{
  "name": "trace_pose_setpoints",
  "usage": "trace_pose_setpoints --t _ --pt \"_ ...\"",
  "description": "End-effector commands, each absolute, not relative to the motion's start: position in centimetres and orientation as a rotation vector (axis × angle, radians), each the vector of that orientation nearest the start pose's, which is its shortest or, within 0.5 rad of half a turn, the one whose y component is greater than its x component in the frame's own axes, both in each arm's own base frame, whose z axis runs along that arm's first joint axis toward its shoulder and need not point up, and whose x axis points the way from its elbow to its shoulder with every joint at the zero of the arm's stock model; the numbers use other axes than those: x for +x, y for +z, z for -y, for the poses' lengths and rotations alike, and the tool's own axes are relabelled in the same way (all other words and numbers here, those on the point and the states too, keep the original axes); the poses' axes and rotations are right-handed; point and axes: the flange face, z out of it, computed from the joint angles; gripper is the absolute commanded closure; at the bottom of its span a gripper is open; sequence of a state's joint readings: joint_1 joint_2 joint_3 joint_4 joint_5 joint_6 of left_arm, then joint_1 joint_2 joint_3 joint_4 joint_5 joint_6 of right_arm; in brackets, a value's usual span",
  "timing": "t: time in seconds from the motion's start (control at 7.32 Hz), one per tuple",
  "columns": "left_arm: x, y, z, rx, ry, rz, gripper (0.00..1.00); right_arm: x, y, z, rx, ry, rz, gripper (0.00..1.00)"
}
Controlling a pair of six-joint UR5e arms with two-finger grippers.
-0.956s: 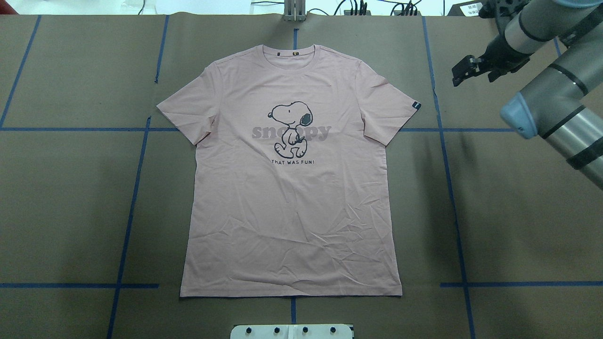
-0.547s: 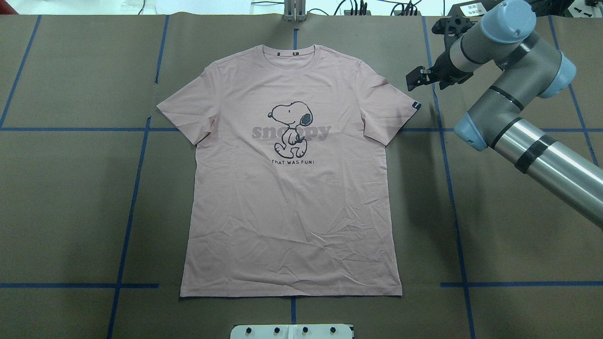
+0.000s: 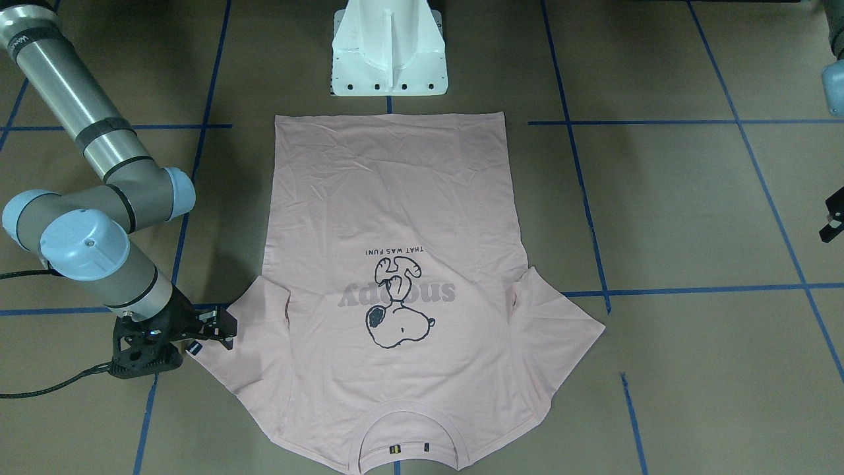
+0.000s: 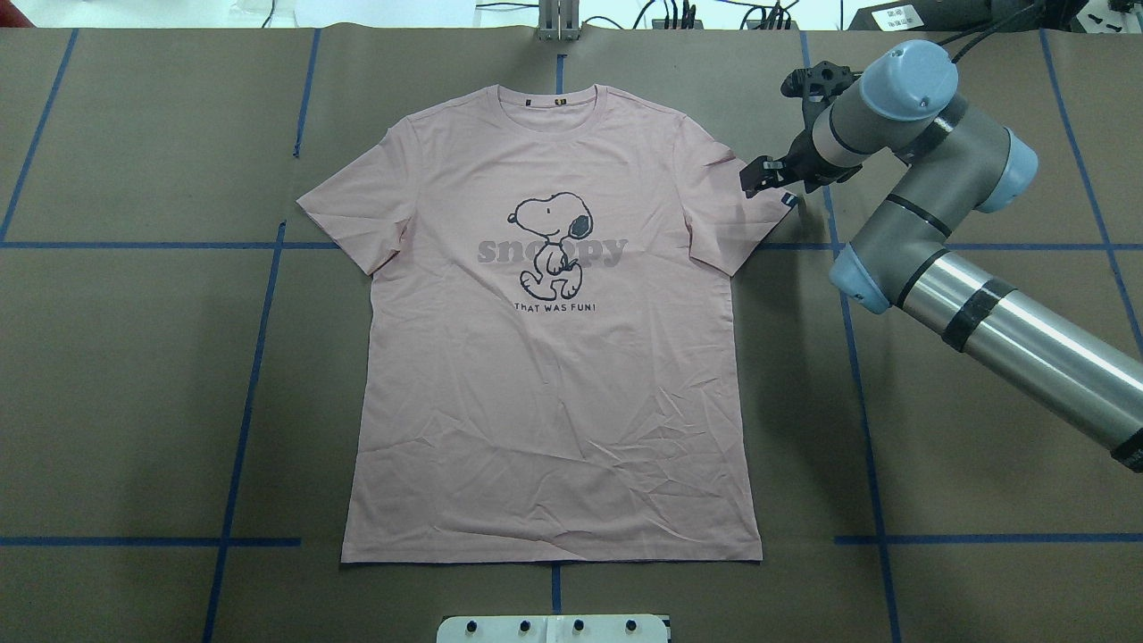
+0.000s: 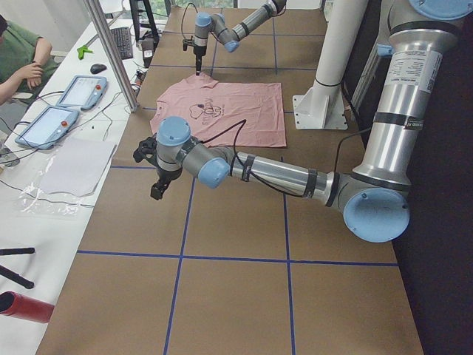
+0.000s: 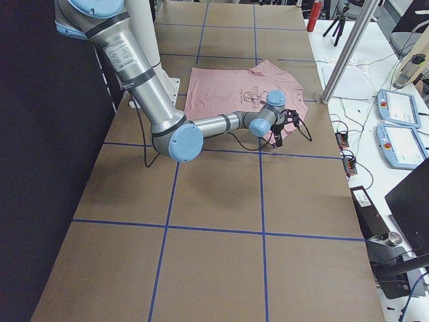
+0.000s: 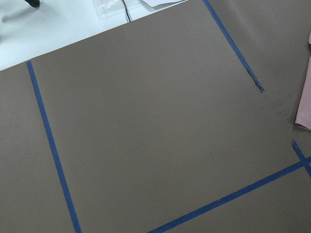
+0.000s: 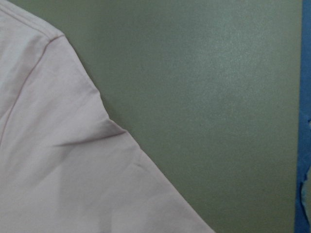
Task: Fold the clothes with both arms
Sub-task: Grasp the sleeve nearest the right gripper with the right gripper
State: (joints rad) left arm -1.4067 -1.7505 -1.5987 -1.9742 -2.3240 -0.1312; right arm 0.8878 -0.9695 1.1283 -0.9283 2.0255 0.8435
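Observation:
The pale pink T-shirt lies flat and face up on the brown table, collar at the far side, dog print in the middle; it also shows in the front-facing view. My right gripper hangs over the outer tip of the shirt's right sleeve, beside the small black tag. In the front-facing view it looks open and holds nothing. The right wrist view shows the sleeve edge close below. My left gripper hangs over bare table far left of the shirt; I cannot tell its state.
The white pedestal base stands just in front of the shirt's hem. Blue tape lines cross the brown table cover. A side table with tablets and a seated person are beyond the far edge.
My right arm has swung left, and its gripper has come from the far right corner to the tip of the right sleeve. The shirt has not moved.

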Motion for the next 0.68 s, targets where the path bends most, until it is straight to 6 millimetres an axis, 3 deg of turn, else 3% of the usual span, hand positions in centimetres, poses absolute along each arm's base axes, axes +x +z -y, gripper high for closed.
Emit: trace_pose_setpoints --t 0.0,0.55 --pt "3.1 50.3 58.6 0.467 0.262 -0.807 0.0 -41.6 44.5 64.3 0.265 -0.036 0.846 0.04" --pt "3.1 50.2 58.5 0.468 0.263 -0.808 0.0 -39.6 45.3 65.4 0.248 -0.017 0.814 0.09"
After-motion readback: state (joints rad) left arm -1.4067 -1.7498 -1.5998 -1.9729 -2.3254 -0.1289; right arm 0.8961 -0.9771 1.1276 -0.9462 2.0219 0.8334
